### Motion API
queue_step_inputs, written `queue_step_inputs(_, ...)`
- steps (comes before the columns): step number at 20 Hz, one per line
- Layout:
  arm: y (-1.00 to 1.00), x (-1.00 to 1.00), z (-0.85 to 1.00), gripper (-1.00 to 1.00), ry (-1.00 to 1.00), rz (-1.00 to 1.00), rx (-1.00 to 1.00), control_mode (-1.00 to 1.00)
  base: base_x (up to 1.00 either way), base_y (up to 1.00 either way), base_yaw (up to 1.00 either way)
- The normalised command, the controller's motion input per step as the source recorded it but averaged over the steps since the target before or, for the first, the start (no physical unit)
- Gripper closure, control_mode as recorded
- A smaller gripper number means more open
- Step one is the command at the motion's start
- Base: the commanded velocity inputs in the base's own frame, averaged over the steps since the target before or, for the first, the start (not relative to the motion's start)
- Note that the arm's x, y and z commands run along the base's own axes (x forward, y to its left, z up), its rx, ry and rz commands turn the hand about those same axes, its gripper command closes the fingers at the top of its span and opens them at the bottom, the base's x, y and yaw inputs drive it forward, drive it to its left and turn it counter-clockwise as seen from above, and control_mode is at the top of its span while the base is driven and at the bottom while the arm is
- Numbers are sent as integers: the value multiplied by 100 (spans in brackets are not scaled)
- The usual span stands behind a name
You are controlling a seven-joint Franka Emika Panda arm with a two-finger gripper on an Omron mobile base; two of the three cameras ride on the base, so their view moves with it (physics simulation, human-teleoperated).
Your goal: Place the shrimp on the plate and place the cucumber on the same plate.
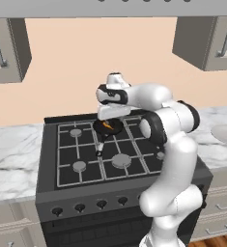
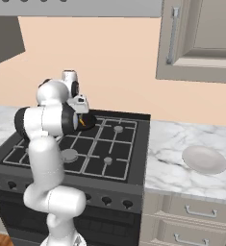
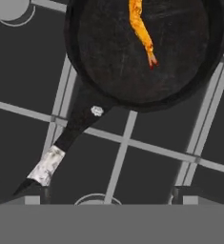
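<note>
1. Left base view: the stove [image 1: 120, 159] is the landmark, a dark range with grey grates and burner caps, set into a marble worktop [image 1: 13, 159]. Behind it is a peach wall, with grey cabinets above on both sides and drawers below the worktop.
2. White arm: it rises in front of the stove and bends over its back burners.
3. Plate [image 2: 204, 159]: it lies on the worktop to the right of the stove, well apart from it, and is bare. Neither item is on it, so I judge both halves of the task are left to do.
4. Pan [image 3: 147, 47]: black, on a back burner of the stove, with its handle pointing toward the stove's front.
5. Tool [image 3: 108, 198]: it hangs above the pan on the stove. Its two fingertips stand wide apart at the bottom of the hand view with nothing between them, so it is open and empty.
6. Shrimp [image 3: 141, 28]: it lies inside the pan on the stove, not yet picked up.
7. Cucumber: I cannot make it out on or near the stove.
</note>
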Motion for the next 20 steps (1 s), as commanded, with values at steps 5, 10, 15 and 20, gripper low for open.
queue_step_inputs(5, 0, 64, -31, -100, 0, 1, 0, -100, 0, 0, 0)
queue_step_inputs(10, 0, 68, -42, -100, 0, 2, 0, -100, 0, 0, 0)
queue_step_inputs(15, 0, 56, -38, -100, 0, 2, 0, -100, 0, 0, 0)
queue_step_inputs(20, 0, 43, -23, -100, 0, 2, 0, -100, 0, 0, 0)
